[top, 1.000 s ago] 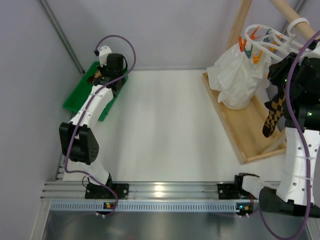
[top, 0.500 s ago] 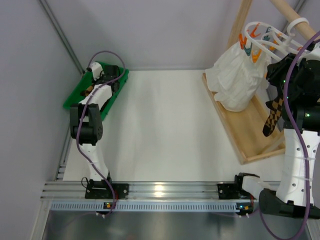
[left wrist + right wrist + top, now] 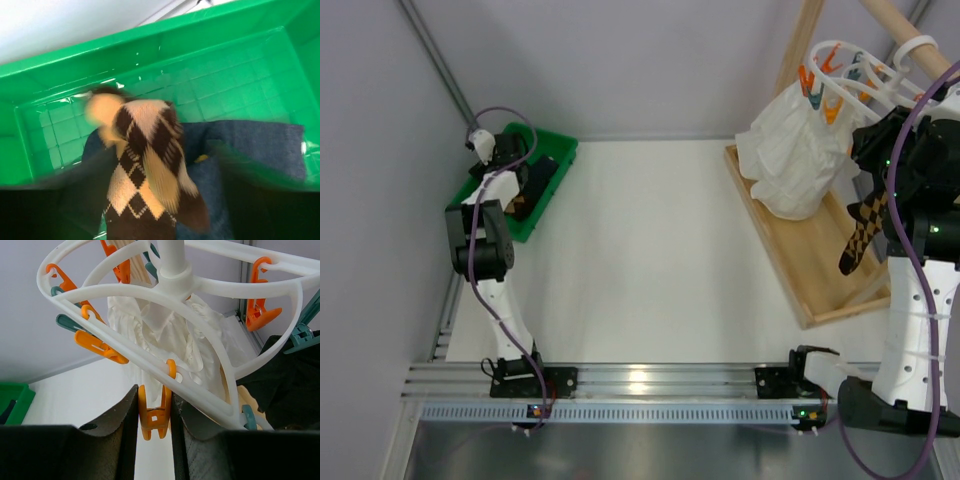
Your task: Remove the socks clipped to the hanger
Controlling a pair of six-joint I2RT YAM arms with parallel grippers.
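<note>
The right gripper (image 3: 155,401) is clamped on a small orange plastic clip (image 3: 154,421) that hangs from the lower ring of the white plastic double-ring hanger (image 3: 172,265). The clip sits squarely between the two dark fingers, and a bunched white cloth (image 3: 165,340) is just behind it. An orange-tan and black argyle sock (image 3: 861,232) dangles beside that arm, above the pale wooden rack (image 3: 790,250). Its long axis is near vertical, its lower end swings slightly left, and its upper end is hidden by the arm.

The left gripper (image 3: 498,158) is down over the green plastic bin (image 3: 220,30) at the far left. A second argyle sock (image 3: 145,170) lies directly under it, with its tan end towards the bin's back wall and its length running back towards the wrist. It partly covers a plain dark navy sock (image 3: 255,145). The wrist view is smeared, but these jaws are apart.
</note>
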